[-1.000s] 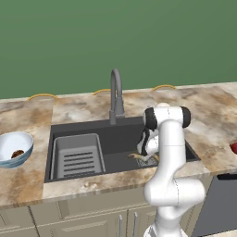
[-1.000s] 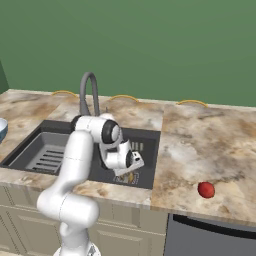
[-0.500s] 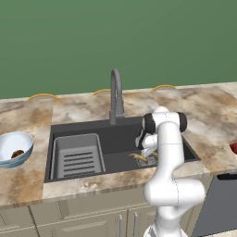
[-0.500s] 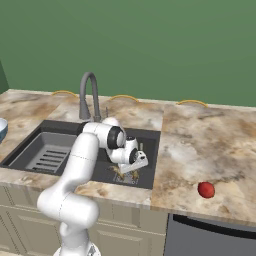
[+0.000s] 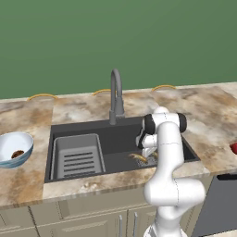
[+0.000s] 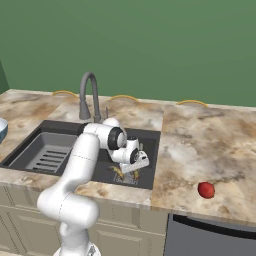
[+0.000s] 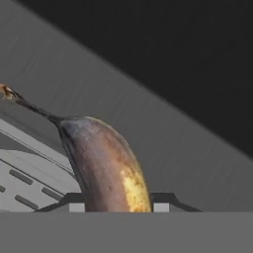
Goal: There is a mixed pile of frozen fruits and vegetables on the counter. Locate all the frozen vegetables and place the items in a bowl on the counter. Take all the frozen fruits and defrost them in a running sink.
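Note:
My gripper (image 7: 118, 201) is down inside the dark-grey sink (image 5: 120, 139), around a yellow-patched brown banana (image 7: 106, 168) that sticks out between the fingers towards the basin wall. From the base views the hand (image 5: 147, 141) hangs low at the basin's right end, with banana pieces (image 6: 125, 173) on or just above the sink floor under it. The pale-blue bowl (image 5: 9, 146) sits on the counter far left, with the brown lump (image 5: 17, 153) inside. The red piece (image 6: 205, 189) lies alone on the counter right of the sink.
The grey arched faucet (image 5: 115, 92) stands behind the basin. A slotted rack (image 5: 76, 156) takes up the sink's left half. A dark appliance front (image 6: 210, 240) sits under the counter at the right. The green wall runs behind the counter's back edge.
The hand has shifted and turned slightly inside the sink's right end, staying low over the floor by the banana. Bowl and red piece have not moved.

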